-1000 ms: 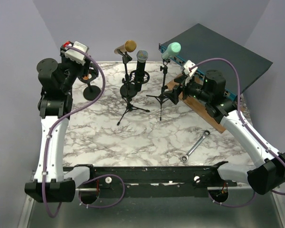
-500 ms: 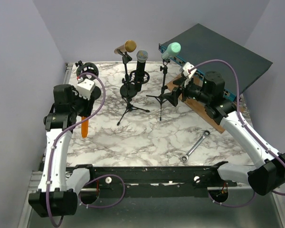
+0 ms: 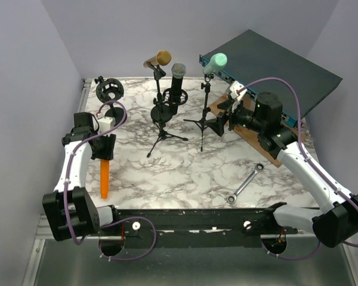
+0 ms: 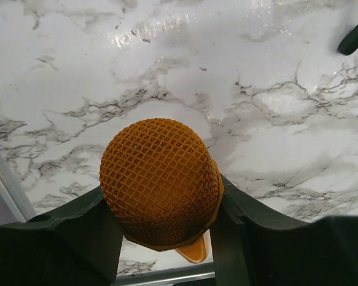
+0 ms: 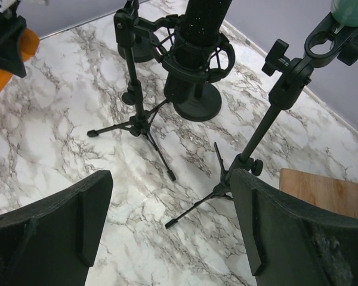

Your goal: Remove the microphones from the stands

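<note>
My left gripper is shut on an orange microphone and holds it nose-up over the left part of the marble table, its tail near the front edge. In the left wrist view its orange mesh head fills the gap between my fingers. The empty shock-mount stand stands at the back left. My right gripper is open and empty beside the teal microphone's tripod stand; its jaws are wide apart in the right wrist view.
A gold microphone, a black microphone and a teal microphone sit on stands at the back centre. A wrench lies at the front right. A wooden board and a black rack case are at the right.
My left arm has swung from the back-left stand toward the front with the orange microphone, leaving the shock mount empty. The right arm has hardly moved.
</note>
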